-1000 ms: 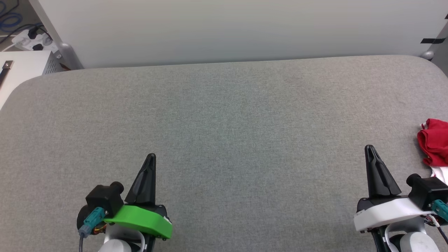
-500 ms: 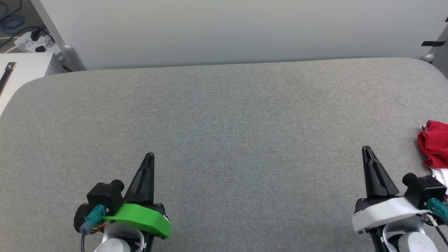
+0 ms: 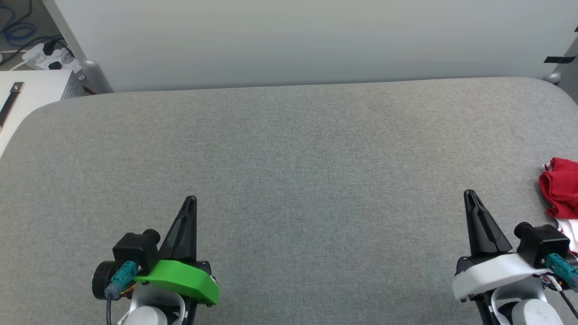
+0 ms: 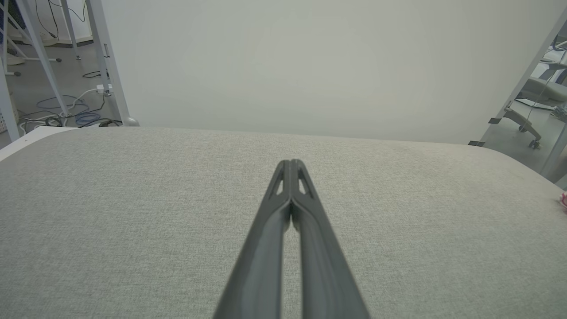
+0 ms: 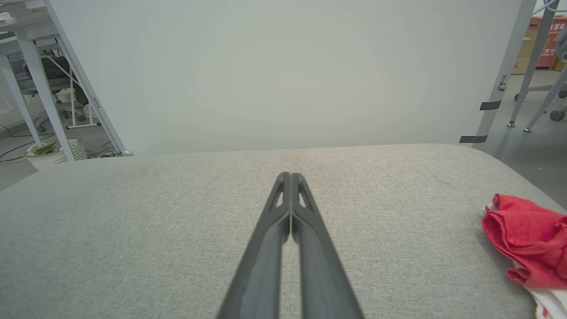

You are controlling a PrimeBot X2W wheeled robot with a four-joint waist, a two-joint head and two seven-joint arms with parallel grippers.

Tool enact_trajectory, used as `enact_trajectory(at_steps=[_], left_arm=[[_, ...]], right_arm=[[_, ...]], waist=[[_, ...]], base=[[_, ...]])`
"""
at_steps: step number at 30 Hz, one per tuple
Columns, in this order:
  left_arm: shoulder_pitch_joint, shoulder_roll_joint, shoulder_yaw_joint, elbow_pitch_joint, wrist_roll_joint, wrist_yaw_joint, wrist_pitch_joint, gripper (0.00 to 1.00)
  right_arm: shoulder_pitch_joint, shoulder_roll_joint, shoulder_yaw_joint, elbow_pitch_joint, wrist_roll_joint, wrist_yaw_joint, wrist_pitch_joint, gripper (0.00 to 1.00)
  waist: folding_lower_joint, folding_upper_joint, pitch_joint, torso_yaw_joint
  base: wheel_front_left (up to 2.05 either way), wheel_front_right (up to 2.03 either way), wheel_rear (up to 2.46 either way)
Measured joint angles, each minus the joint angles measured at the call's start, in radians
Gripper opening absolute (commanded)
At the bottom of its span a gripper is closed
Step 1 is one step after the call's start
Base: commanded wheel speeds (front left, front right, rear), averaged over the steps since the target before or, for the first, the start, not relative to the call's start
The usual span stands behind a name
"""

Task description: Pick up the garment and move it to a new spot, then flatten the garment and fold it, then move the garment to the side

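Observation:
The garment (image 3: 562,189) lies crumpled at the right edge of the grey table (image 3: 289,149), red with a bit of white below it, partly cut off by the picture's edge. In the right wrist view the garment (image 5: 529,241) sits to the right of the fingers, apart from them. My right gripper (image 3: 469,195) hovers near the front right, shut and empty, a short way left of the cloth; its tips (image 5: 290,177) touch. My left gripper (image 3: 191,201) is at the front left, shut with nothing held, its tips (image 4: 291,164) pressed together. A sliver of the garment (image 4: 563,200) shows at the far right.
A pale wall panel (image 3: 289,40) stands behind the table's far edge. A white cabinet (image 3: 27,90) and a power strip with cables (image 3: 45,52) are at the back left. Metal frame legs (image 5: 505,75) and floor lie beyond the right end.
The head view has tilted slightly, so the table and garment sit a little lower in the picture. Both grippers stay shut and in place.

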Motion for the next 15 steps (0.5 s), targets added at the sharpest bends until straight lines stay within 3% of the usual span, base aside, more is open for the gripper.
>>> enact_trajectory(at_steps=[15], left_arm=[[0.0, -0.005, 0.011, -0.014, 0.037, 0.017, 0.027, 0.0]], right_arm=[[0.001, 0.009, 0.0, -0.006, -0.032, 0.0, 0.028, 0.0]], waist=[[0.0, 0.0, -0.009, 0.004]], base=[[0.0, 0.0, 0.0]])
